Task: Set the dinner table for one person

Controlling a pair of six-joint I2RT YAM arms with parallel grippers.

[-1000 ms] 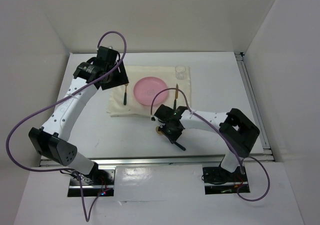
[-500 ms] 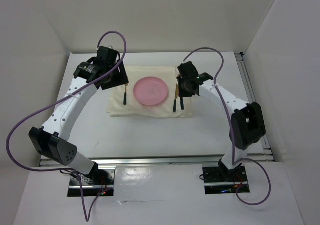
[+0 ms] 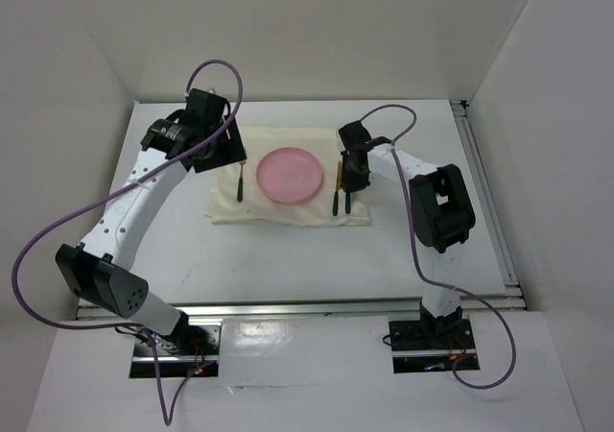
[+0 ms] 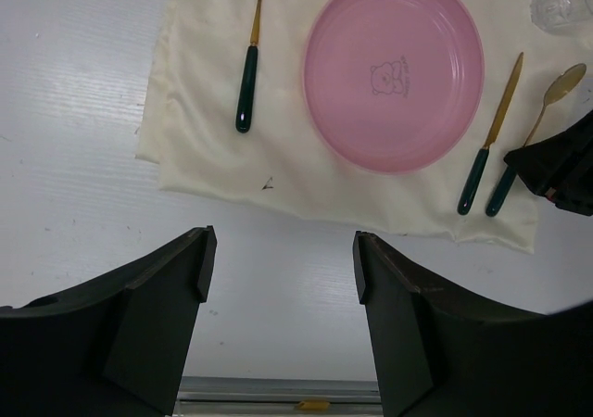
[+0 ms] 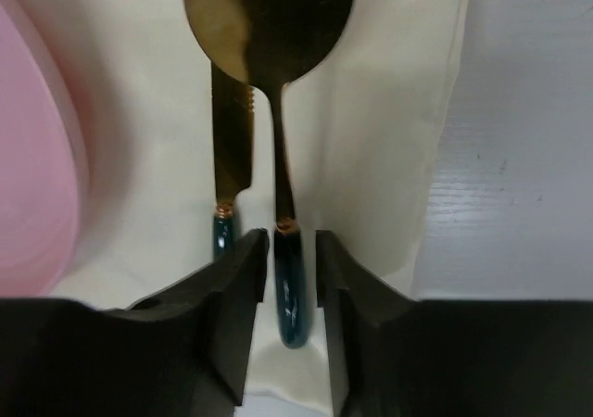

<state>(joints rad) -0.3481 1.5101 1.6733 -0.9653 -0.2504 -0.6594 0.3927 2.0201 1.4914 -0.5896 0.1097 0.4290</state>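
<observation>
On the white dinner table lies a cream cloth with a pink plate in its middle. A gold fork with a dark green handle lies left of the plate. A matching knife and spoon lie to its right. My right gripper is low over the spoon. In the right wrist view its fingers straddle the spoon's handle with a slim gap on each side, and the spoon rests on the cloth. My left gripper is open and empty over bare table.
A clear glass stands at the cloth's corner beyond the spoon; the right arm hides it in the top view. Metal rails run along the table's right edge and near edge. White walls close in the back and sides.
My right arm has swung from the table's front up to the cloth, and the spoon now lies right of the knife. The left arm has not moved.
</observation>
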